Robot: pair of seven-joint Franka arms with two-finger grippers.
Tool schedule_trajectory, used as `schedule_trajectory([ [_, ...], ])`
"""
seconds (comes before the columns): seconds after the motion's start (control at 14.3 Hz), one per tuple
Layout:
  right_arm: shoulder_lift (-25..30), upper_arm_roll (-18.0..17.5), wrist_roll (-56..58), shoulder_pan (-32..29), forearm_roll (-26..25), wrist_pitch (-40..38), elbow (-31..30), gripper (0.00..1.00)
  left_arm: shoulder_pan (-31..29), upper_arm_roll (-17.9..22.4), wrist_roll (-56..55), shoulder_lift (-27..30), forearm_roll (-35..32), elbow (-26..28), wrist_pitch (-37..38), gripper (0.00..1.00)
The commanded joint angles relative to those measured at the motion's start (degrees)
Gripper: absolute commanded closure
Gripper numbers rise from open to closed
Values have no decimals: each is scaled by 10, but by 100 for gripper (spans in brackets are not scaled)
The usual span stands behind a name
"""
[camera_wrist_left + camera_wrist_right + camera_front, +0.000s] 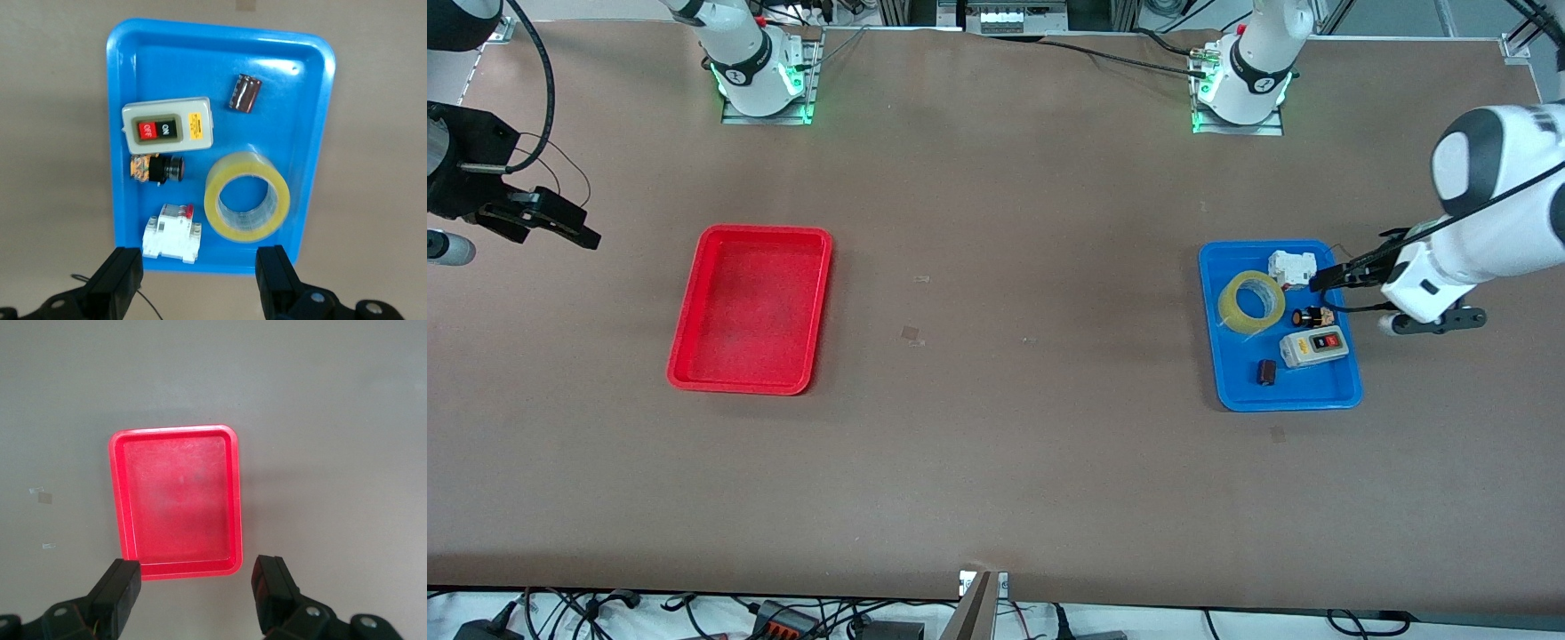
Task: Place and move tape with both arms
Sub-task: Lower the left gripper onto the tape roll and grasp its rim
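Observation:
The tape (1230, 313), a translucent yellow ring, lies flat in the blue tray (1209, 311) and also shows in the left wrist view (230, 230). My left gripper (1325, 280) is open and empty. It hovers over the tray's edge toward the left arm's end of the table, by the white block (1293, 266), clear of the tape. In its wrist view (199, 267) the fingers straddle the tray's rim (313, 133). My right gripper (560, 227) is open and empty. It is up over the right arm's end of the table, apart from the red tray (751, 307).
The blue tray also holds a grey on/off switch box (1312, 348), a small black and orange button (1314, 316) and a small dark cylinder (1266, 372). The red tray, also in the right wrist view (180, 500), holds nothing. Bare brown table lies between the trays.

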State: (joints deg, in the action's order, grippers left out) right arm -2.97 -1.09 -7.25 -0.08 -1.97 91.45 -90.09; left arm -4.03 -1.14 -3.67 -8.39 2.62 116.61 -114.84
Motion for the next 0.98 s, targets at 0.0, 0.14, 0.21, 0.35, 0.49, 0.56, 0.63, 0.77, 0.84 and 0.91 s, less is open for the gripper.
schedule_trajectory([
  [0.0, 3, -2, 15, -6, 8, -11, 8, 2, 2, -2, -5, 15, 6, 89, -111, 0],
  [0.14, 3, -2, 15, -6, 8, -13, 8, 2, 9, -7, -6, 1, 6, 117, -162, 0],
  [0.21, 3, -2, 15, -6, 8, -13, 8, 2, 10, -9, -6, -15, 6, 117, -167, 0],
  [0.35, 3, -1, 15, -6, 8, -13, 8, 2, 10, -16, -6, -38, 6, 117, -197, 0],
  [0.49, 2, -1, 15, -6, 8, -14, 8, 2, 11, -17, -6, -55, 6, 117, -205, 0],
  [0.56, 3, -1, 15, -6, 8, -14, 8, 2, 11, -17, -6, -61, 6, 117, -207, 0],
  [0.63, 3, -1, 15, -6, 8, -14, 8, 2, 11, -17, -6, -68, 6, 117, -207, 0],
  [0.77, 2, -1, 15, -6, 8, -14, 8, 2, 10, -16, -6, -75, 6, 119, -208, 0],
  [0.84, 2, -1, 15, -6, 8, -14, 8, 2, 10, -17, -6, -75, 6, 122, -208, 0],
  [0.91, 2, -1, 15, -6, 8, -14, 8, 2, 10, -16, -6, -76, 6, 125, -207, 0],
])
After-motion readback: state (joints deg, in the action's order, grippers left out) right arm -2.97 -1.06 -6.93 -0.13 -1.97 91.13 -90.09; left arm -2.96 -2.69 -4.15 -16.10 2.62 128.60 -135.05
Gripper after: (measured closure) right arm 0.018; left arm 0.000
